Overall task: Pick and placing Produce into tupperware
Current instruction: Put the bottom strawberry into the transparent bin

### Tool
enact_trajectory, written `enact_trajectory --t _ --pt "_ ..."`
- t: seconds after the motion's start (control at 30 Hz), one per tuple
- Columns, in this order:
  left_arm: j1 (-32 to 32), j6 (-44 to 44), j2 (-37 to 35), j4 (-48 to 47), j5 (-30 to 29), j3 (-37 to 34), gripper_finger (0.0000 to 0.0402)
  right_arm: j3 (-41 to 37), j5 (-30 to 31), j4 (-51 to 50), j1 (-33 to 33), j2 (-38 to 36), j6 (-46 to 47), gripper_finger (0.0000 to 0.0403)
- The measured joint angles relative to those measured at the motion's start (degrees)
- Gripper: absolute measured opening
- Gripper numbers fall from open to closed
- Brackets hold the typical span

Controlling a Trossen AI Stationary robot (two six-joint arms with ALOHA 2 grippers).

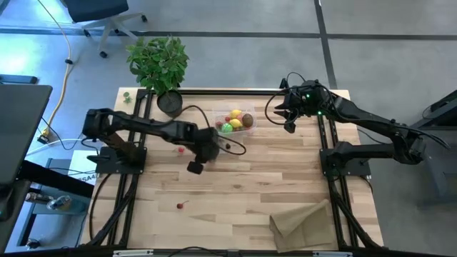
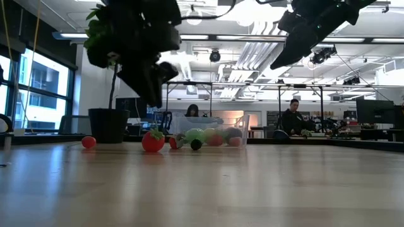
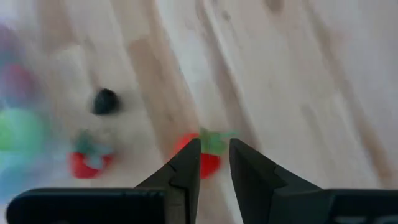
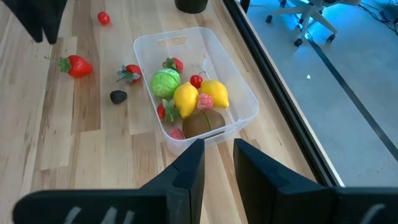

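Left gripper (image 3: 214,163) hangs above the table (image 1: 250,193), pointing down over a strawberry (image 3: 205,154) that lies on the wood. Fingers (image 3: 186,168) stand a narrow gap apart; the berry shows through that gap, but nothing is pinched between the tips. From table height the gripper (image 2: 153,94) sits clear above the strawberry (image 2: 152,141), not touching it.

Tupperware (image 4: 239,99) rests near the table's far edge, between the two arms, close to the potted plant (image 1: 158,63). Inside it: two lemons (image 4: 186,98), a small cabbage (image 4: 165,82), a kiwi (image 4: 200,122), a strawberry or two and some small red pieces, all packed together. From overhead the tub (image 1: 249,128) reads as a clear box with yellow, green and brown in it.

Loose on the wood beside the tub, on the left arm's side: a second strawberry (image 4: 131,73), touching or nearly touching the tub wall, and a blackberry (image 4: 117,96) just beside it. A small red berry (image 4: 103,18) lies farther off toward the plant. Another red berry (image 1: 180,205) sits alone, well apart, toward the near edge.

Right gripper (image 4: 217,168) hovers high to the right of the tub, fingers a narrow gap apart, holding nothing.

Paper bag (image 1: 303,221) lies flat at the near right corner.

Beyond the table, two people (image 2: 291,116) sit at desks.
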Motion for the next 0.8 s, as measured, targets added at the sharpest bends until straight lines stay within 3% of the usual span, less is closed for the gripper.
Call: enact_trajectory --t 0.17,0.43,0.63,0.8 --pt "1.32 6.25 -0.69 -2.61 -2.36 -1.31 0.0076 0.0 0.0 0.08 0.0 0.0 -0.01 0.0076" --pt "5.87 9.82 -0.73 0.74 4.31 -3.86 0.0076 0.0 0.02 0.08 -0.02 -0.02 -0.01 0.0076" --pt "6.05 13.53 -0.73 -0.15 3.84 -3.86 0.0077 0.0 0.02 0.06 -0.01 0.0 -0.01 0.0076" --pt "6.02 14.04 -0.73 -0.1 2.59 -3.86 0.0113 0.0 0.01 0.07 -0.02 0.0 0.0 0.0076"
